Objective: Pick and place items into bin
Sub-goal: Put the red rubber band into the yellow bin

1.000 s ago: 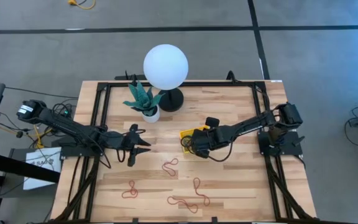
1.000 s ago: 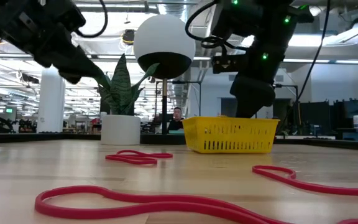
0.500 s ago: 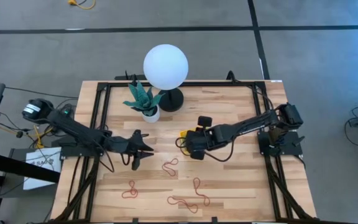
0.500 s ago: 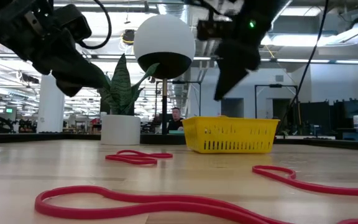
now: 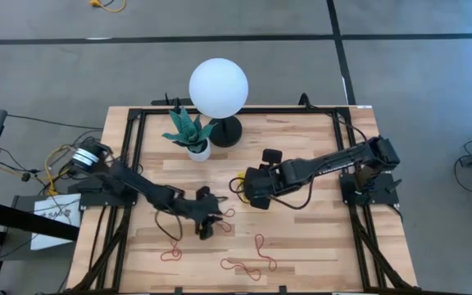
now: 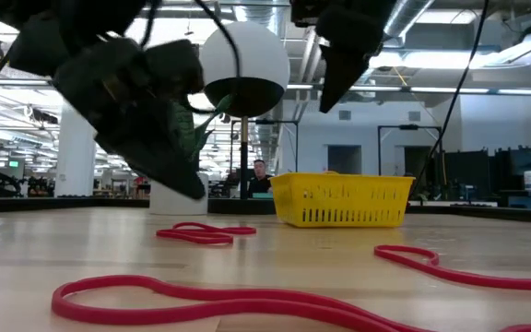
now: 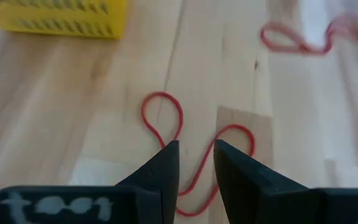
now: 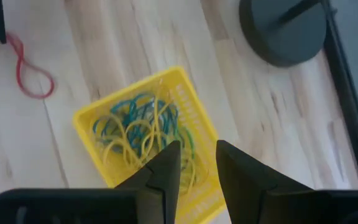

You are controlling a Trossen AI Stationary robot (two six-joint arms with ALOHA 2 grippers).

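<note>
**A:** Where is the bin found, taking the white plant pot point(image 5: 197, 150) as the landmark?

**B:** The yellow bin point(image 8: 194, 134), a shallow square tray of slotted plastic, is set on the pale wood-plank table point(image 5: 301, 246) to the pot's right and a little nearer the front edge. In the high view it is almost wholly covered by the right arm. A tangle of thin blue, yellow and green loops is seen inside it in the right wrist view.

**A:** And the right gripper?

**B:** The right gripper point(image 8: 192, 160) is held above the bin. Its two dark fingers are parted by a narrow gap, and nothing is gripped between them.

**A:** The left gripper?

**B:** The left gripper point(image 7: 195, 163) is stretched out in front of the pot, low over a thin red rubber band point(image 7: 166, 121) that lies limp on the wood in a figure-eight curl. The fingers are slightly apart, and the band is seen past them, not pinched.

**A:** What else is seen beyond the pot?

**B:** More floppy red loops point(image 5: 251, 264) are strewn well forward of the pot, near the table's front edge. A matte white globe lamp point(image 5: 218, 88) on a round black base is placed just right of the pot.
</note>
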